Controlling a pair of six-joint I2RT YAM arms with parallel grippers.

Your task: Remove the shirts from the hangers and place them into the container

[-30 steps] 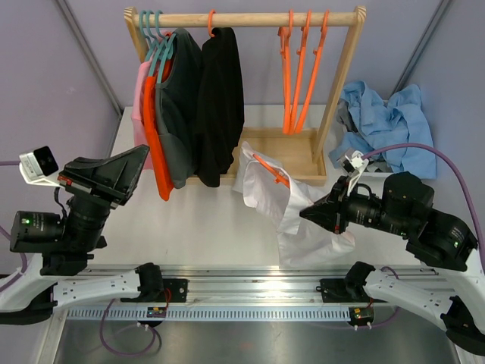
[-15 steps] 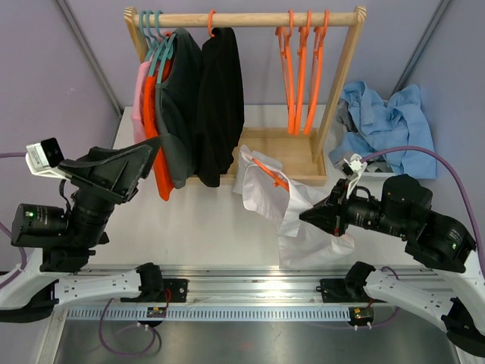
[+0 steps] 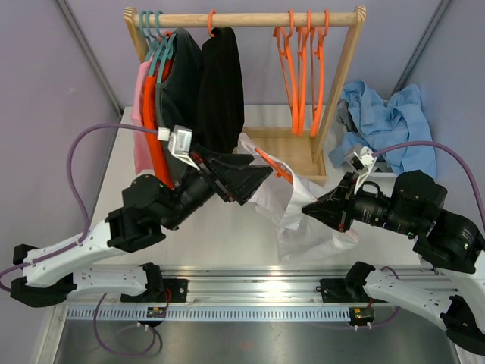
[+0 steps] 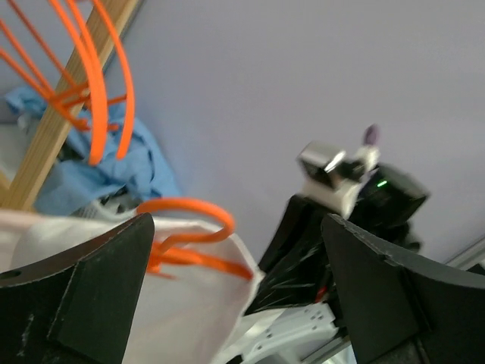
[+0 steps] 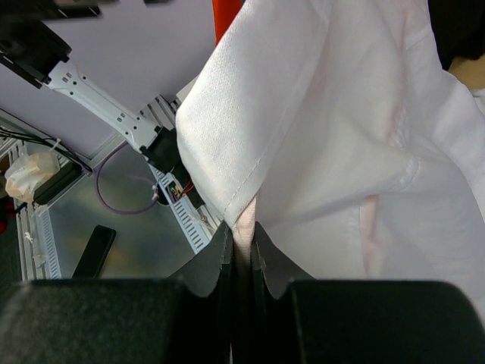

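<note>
Entry: I am watching left gripper [image 4: 236,235] gaping wide, orange hanger [image 4: 193,212] hook showing between its fingers, open room above; right gripper [image 5: 241,236] pinching crumpled white shirt [image 5: 318,136] edge ahead

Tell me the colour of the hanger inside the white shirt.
The hanger is bright orange, clearest in the left wrist view.

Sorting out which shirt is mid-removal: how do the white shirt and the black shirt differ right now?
The black shirt hangs from the wooden rail; the white shirt is off it, held up off the table. The right gripper pinches the white shirt's fabric; nothing holds the black shirt. Each is on an orange hanger.
</note>
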